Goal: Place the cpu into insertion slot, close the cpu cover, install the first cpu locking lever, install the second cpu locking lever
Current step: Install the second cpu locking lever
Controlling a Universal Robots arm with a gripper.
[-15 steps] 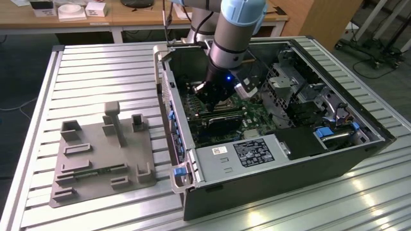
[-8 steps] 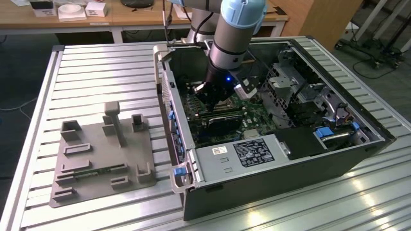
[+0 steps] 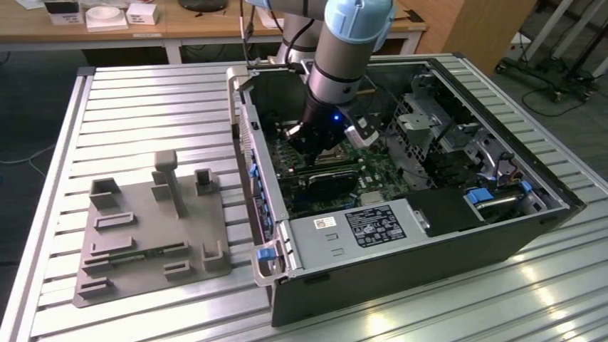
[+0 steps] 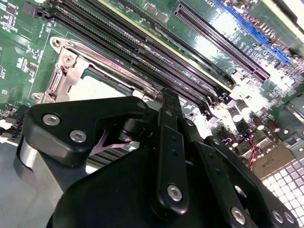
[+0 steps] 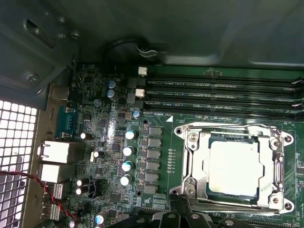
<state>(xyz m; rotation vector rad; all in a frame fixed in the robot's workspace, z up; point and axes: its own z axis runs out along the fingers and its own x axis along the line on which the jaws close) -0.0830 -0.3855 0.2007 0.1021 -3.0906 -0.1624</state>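
**Chip seated under its frame, gripper just beside the socket**

In the exterior view the gripper [image 3: 318, 142] reaches down inside the open computer case [image 3: 428, 274], low over the green board. The socket area sits just past its tip, toward 3 o'clock. The gripper is closed; nothing shows in its hold.

In the first wrist view the cpu [image 5: 235, 166] lies flat in the insertion slot [image 5: 235, 198] — a pale, matte square of metal with a dark rim around it. The cpu cover [image 5: 194, 166], a silvery pressed-metal frame with screws at its corners, lies down over the chip, which shows through the cut-out. The gripper's black tip [image 5: 183, 216] is just beside one edge of that frame. A thin wire lever [image 5: 237, 126] runs along the opposite edge, next to the long black memory slots [image 5: 223, 92].

Round silver-topped capacitors [image 5: 127, 152] stand in a row near the socket. In the exterior view a black label [image 3: 375, 222] carries fine print too small to make out — toward 6 o'clock from the gripper. A grey moulded fixture plate [image 3: 142, 228] lies on the ribbed metal table [image 3: 142, 92], at 8 o'clock from the gripper.
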